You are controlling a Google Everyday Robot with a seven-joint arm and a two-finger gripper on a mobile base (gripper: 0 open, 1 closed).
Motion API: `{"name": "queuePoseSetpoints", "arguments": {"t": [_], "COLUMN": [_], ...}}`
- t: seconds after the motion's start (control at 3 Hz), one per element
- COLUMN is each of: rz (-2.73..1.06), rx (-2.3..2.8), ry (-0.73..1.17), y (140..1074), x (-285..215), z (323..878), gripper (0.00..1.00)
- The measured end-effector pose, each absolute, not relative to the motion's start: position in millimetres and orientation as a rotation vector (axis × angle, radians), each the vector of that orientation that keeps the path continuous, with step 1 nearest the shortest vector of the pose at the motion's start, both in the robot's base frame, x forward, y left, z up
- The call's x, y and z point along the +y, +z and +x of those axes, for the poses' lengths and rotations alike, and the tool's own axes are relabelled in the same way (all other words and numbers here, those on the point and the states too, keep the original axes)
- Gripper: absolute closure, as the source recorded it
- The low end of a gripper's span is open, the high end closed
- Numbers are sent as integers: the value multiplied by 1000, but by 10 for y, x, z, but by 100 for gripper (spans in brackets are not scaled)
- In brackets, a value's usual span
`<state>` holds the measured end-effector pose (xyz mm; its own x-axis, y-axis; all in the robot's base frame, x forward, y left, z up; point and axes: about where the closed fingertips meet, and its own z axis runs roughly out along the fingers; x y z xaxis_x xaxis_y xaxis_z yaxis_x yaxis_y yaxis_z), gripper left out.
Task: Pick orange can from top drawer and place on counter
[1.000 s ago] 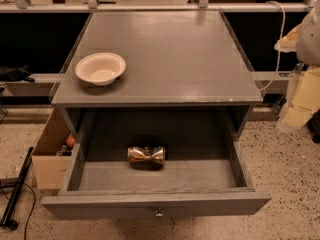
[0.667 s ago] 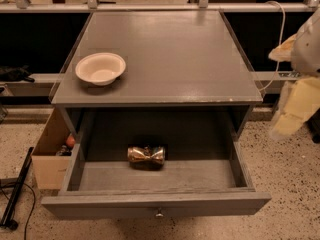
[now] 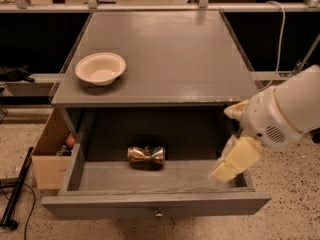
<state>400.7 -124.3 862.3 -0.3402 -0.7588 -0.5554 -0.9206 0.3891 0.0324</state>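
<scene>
The orange can (image 3: 146,155) lies on its side, crushed in the middle, on the floor of the open top drawer (image 3: 155,203), near its centre. The counter (image 3: 170,54) is the grey cabinet top above the drawer. My gripper (image 3: 231,137) is on the white arm that comes in from the right. It hangs over the drawer's right side wall, to the right of the can and apart from it. Its cream fingers (image 3: 236,160) are spread open and hold nothing.
A cream-white bowl (image 3: 100,68) stands on the counter's left side. A brown cardboard box (image 3: 50,156) sits on the floor left of the drawer. A black pole (image 3: 15,194) leans at the far left. A white cable (image 3: 280,39) hangs at the back right.
My arm has swung in from the far right edge, leftward and down, until the gripper is over the drawer's right side. The can and bowl have not moved.
</scene>
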Motion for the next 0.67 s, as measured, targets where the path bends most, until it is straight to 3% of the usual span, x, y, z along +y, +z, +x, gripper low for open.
{"name": "queuePoseSetpoints", "arguments": {"t": [0.67], "rz": [-1368], "rx": [2179], "ry": [552], "y": [8616], "x": [-1062], "z": [3980], "gripper": [0]}}
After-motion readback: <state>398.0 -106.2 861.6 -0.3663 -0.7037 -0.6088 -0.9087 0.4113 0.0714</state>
